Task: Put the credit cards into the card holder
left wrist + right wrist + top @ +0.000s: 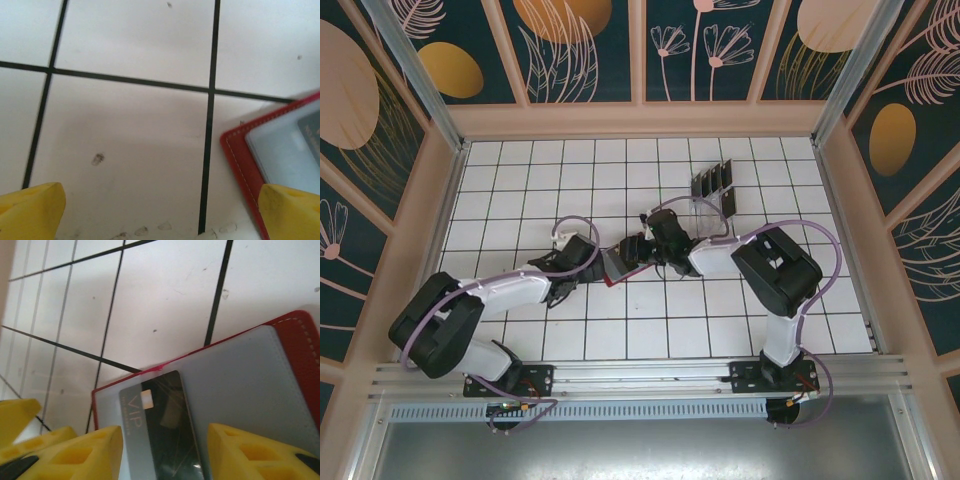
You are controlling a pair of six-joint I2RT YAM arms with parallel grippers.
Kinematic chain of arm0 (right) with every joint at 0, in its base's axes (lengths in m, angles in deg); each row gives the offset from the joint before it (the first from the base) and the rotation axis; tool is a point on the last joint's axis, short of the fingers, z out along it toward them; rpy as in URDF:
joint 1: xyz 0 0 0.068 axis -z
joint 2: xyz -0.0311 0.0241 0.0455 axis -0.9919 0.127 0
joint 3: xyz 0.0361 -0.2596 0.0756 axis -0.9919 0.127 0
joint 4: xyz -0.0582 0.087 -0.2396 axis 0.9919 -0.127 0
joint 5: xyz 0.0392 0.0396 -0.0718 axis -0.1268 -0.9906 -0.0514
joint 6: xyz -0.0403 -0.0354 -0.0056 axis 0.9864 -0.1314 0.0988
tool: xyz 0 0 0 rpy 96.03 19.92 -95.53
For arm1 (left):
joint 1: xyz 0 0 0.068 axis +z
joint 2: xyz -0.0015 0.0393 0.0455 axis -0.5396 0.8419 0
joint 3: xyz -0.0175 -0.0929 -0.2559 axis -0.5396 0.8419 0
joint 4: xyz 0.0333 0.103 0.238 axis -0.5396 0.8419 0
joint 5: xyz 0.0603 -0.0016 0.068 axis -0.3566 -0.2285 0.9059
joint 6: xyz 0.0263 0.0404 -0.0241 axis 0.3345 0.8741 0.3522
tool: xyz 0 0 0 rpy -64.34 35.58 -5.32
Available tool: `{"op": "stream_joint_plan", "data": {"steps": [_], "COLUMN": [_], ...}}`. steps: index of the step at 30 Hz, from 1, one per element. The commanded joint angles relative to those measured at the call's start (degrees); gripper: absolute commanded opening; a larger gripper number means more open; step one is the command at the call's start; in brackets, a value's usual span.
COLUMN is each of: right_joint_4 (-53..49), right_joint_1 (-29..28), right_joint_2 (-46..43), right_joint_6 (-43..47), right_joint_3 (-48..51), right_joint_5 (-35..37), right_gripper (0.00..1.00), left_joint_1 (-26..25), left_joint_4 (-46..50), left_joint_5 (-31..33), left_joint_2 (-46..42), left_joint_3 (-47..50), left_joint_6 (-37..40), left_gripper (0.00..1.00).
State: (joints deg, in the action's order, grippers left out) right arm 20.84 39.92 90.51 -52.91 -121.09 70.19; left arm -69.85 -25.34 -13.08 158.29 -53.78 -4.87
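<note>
Credit card (160, 425), dark with gold VIP lettering, lies flat between the yellow fingers of the right gripper (165, 455). Its jaws stand parted, one along each long edge of the card. From the wrist view I cannot be sure whether the pads brush those edges, but they do not look clamped on it. The card rests on the pale grey inside of the card holder (300, 345), a red case lying open on the white tiled table (165, 295). Seen from above, this gripper hangs over the holder from its three o'clock side.

The left gripper (160, 215) sits at the holder's nine o'clock, its jaws spread wide with bare tile between them. In its wrist view one yellow fingertip (290, 210) overlaps the holder's red stitched corner, and the other is well off on the tile.

Out towards one o'clock from the holder, well apart from it, a clear rack (700, 208) stands with more black cards (712, 182) upright in its slots.
</note>
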Motion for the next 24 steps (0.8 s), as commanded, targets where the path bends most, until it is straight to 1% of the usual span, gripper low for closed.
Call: {"op": "stream_joint_plan", "data": {"steps": [1,6,13,24], "right_joint_4": [-8.36,-12.35,-14.82,-17.78], "right_joint_1": [-0.06,-1.31,-3.24,-6.13], "right_joint_2": [-0.42,2.34,5.81,5.87], "right_joint_6": [4.55,6.89,7.6,6.94], "right_joint_3": [-3.58,-7.48,-10.69,-12.34], "right_joint_5": [3.59,5.25,5.67,7.28], "right_gripper": [0.48,0.48,0.48,0.48], "left_joint_1": [1.35,2.24,2.41,2.48], "left_joint_4": [1.3,0.31,-1.19,-3.12], "left_joint_5": [1.25,0.83,0.29,-0.24], "left_joint_2": [-1.55,-1.13,0.31,3.19], "left_joint_3": [0.48,2.01,3.4,3.53], "left_joint_6": [-1.21,-1.57,-1.73,-1.47], "left_gripper": [0.98,0.99,0.98,0.99]}}
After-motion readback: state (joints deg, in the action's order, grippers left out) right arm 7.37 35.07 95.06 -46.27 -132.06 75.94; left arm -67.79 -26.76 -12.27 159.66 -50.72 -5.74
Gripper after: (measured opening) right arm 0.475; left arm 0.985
